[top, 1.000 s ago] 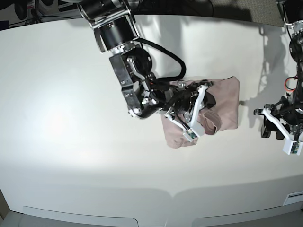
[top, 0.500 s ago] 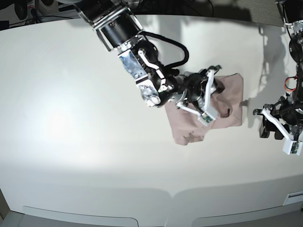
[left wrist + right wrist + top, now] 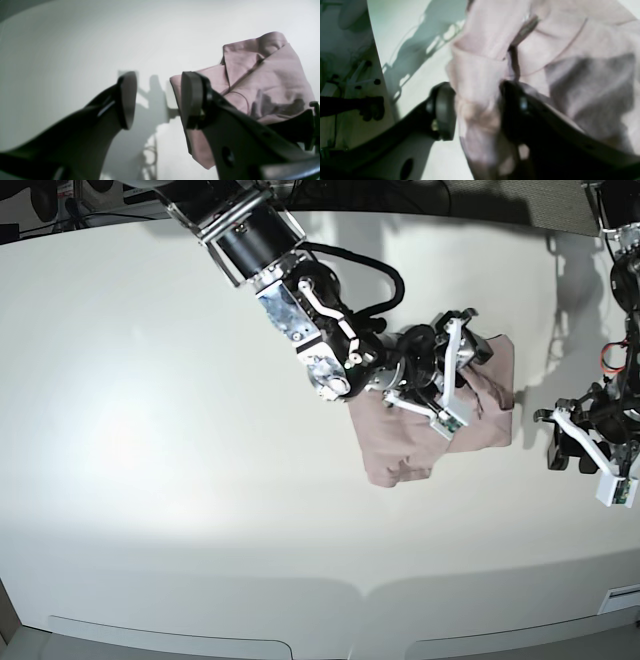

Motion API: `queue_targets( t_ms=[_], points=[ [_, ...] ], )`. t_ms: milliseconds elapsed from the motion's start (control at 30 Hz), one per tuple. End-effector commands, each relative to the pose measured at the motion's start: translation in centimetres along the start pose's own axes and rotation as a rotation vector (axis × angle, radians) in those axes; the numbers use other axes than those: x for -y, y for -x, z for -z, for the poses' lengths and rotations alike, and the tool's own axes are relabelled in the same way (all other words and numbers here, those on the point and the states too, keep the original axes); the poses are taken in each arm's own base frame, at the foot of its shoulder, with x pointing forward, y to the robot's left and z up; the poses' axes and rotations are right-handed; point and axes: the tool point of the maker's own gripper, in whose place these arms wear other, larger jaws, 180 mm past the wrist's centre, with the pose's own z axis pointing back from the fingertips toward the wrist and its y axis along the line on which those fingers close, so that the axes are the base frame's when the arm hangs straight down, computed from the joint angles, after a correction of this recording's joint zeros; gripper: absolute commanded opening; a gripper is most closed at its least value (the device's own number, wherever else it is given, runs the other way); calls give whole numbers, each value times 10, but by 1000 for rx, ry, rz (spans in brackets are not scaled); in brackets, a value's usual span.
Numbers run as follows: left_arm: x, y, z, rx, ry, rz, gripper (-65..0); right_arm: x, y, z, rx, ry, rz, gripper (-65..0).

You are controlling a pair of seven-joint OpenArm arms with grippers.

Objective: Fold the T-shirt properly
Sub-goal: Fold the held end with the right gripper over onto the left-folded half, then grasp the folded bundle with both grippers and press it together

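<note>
The dusty pink T-shirt (image 3: 405,452) lies folded into a small, rumpled rectangle on the white table, right of centre. My right gripper (image 3: 475,355) hovers over the shirt's upper right part. In the right wrist view its fingers (image 3: 445,112) stand apart, with a loose roll of the T-shirt (image 3: 570,50) lying between them. My left gripper (image 3: 570,455) hangs off to the right of the shirt, open and holding nothing. Between its pads (image 3: 127,100) only bare table shows, and the T-shirt (image 3: 270,75) lies just beyond its right finger.
The white table (image 3: 150,430) spreads wide to the left and in front of the shirt. Its curved front edge (image 3: 320,585) runs along the bottom. Cables and dark equipment sit behind the table's far edge (image 3: 100,220).
My right gripper has moved toward the left one across the shirt, dragging a fold with it, and its jaws have gone from shut to wide apart. The left arm has stayed put.
</note>
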Motion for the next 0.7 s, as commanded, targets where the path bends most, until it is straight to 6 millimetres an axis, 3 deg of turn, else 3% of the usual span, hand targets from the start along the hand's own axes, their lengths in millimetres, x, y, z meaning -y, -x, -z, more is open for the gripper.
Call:
queue_targets(
  t_ms=[0, 133, 267, 467, 667],
  points=[
    [-4, -17, -5, 52, -9, 13, -369, -6, -26, -1, 72, -22, -26, -313],
    [-4, -17, -5, 52, -9, 14, -369, -9, -32, -2, 103, -37, -12, -308],
    [-2, -17, -5, 53, 0, 28, -369, -27, -38, -4, 133, -145, 49, -308],
    [-1, -17, -5, 53, 7, 38, -369, -47, -19, -8, 1, -258, 112, -308],
    [-1, -17, -5, 52, 7, 38, -369, -54, -21, -15, -62, -323, 109, -308]
  ],
)
